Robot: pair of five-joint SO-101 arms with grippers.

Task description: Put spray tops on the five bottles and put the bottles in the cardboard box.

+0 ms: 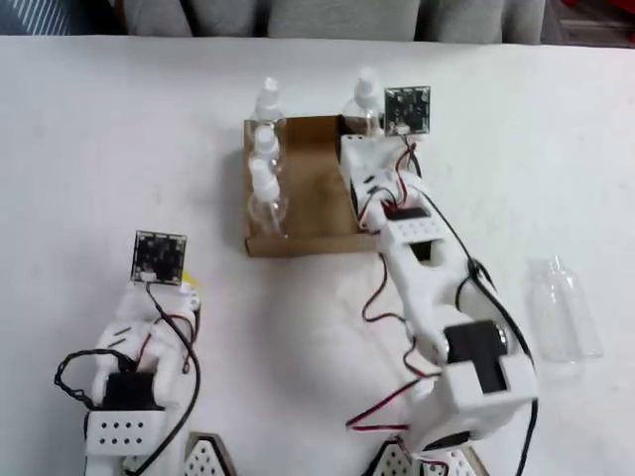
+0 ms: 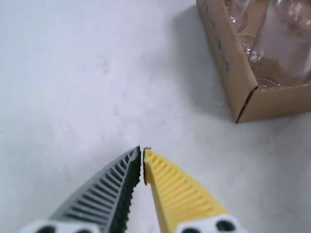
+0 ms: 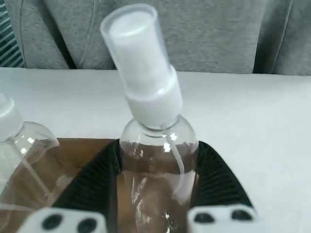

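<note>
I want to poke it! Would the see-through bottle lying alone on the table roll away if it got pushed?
Probably yes: the lone bottle lies on its side on the flat table and looks round. It seems empty and thin-walled, so it is likely light and would skid easily. Its smooth clear plastic may be slippery to pinch.

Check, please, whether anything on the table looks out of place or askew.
Yes. One clear bottle lies on its side on the table, apart from the cardboard box. Also, the spray top of the held bottle in the right hand looks tilted against the bottle's body.
</note>
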